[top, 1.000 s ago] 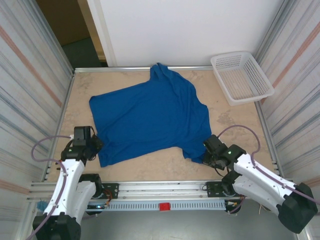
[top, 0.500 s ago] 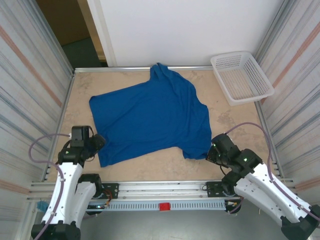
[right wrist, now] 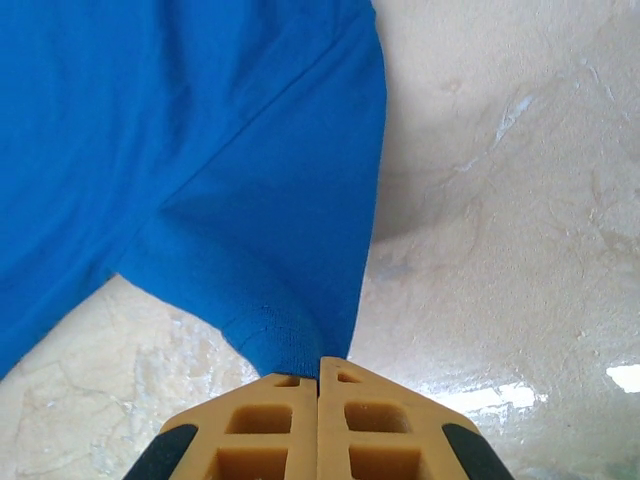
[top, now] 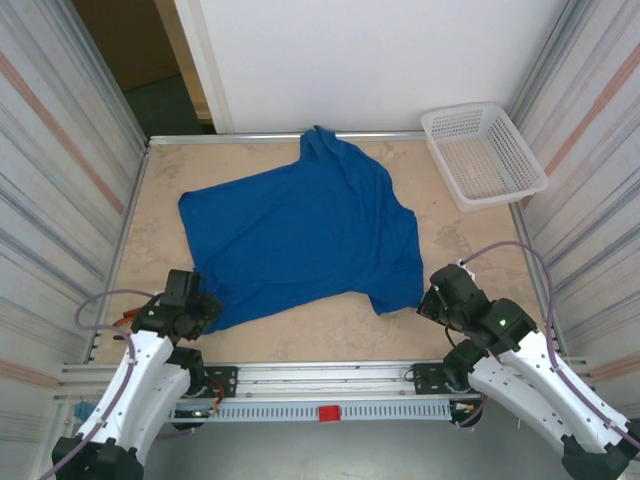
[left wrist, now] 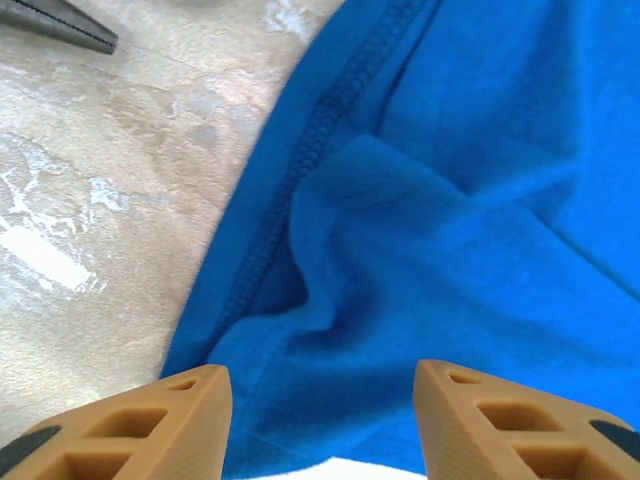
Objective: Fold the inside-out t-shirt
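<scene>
The inside-out t-shirt (top: 300, 235) is royal blue and lies spread on the beige table, one sleeve pointing to the far edge. My left gripper (top: 203, 308) is at its near-left corner. In the left wrist view the left gripper (left wrist: 322, 395) is open, and the rumpled hem (left wrist: 300, 200) lies between and beyond its tan fingers (left wrist: 160, 420). My right gripper (top: 430, 300) is at the shirt's near-right corner. In the right wrist view the right gripper (right wrist: 319, 365) is shut on the tip of a blue fold (right wrist: 290, 335), held off the table.
A white lattice basket (top: 483, 155) stands at the far right corner. Corrugated walls close in both sides. A metal rail (top: 320, 375) runs along the near edge between the arm bases. Bare table (top: 160, 190) lies left of the shirt and to the right (top: 470, 240).
My left gripper has opened and moved right and nearer, onto the shirt's near-left corner. My right gripper stayed shut and lifted the near-right corner.
</scene>
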